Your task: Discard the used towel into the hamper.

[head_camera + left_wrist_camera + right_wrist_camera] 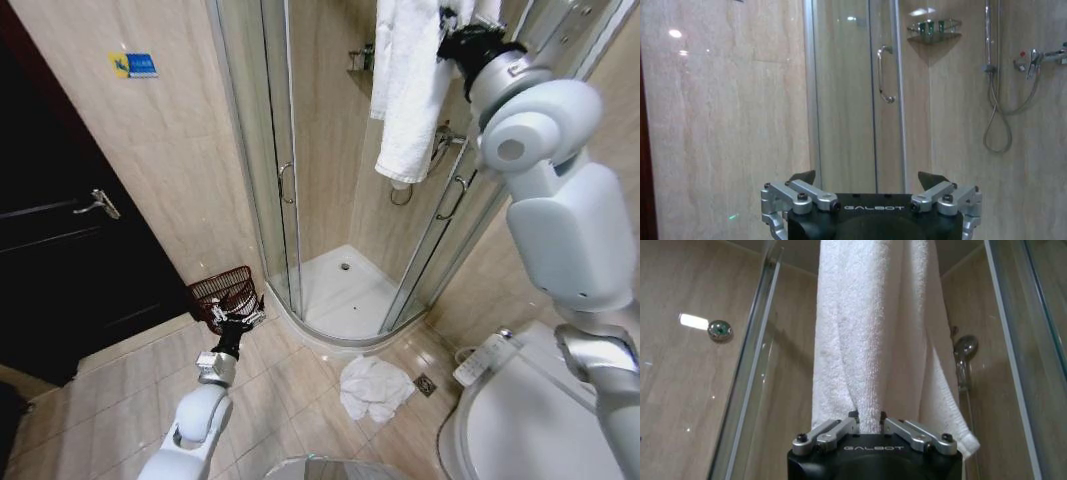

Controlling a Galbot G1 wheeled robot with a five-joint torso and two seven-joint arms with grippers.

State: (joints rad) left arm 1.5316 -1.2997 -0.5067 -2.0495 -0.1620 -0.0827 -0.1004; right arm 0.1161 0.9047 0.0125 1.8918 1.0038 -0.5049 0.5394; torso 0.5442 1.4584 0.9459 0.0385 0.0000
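Overhead, right tool point(868, 416) clamped on white towel point(870, 330) hanging lengthwise straight down, left tool point(869, 176) apart.

- The top of the hanging towel point(410, 90) is cut off by the picture's edge
- The left gripper point(238, 318) covers part of the hamper point(222, 292)

Right pincer point(452, 38) grips the hanging towel point(410, 90); left pincer point(237, 318) open in the air.
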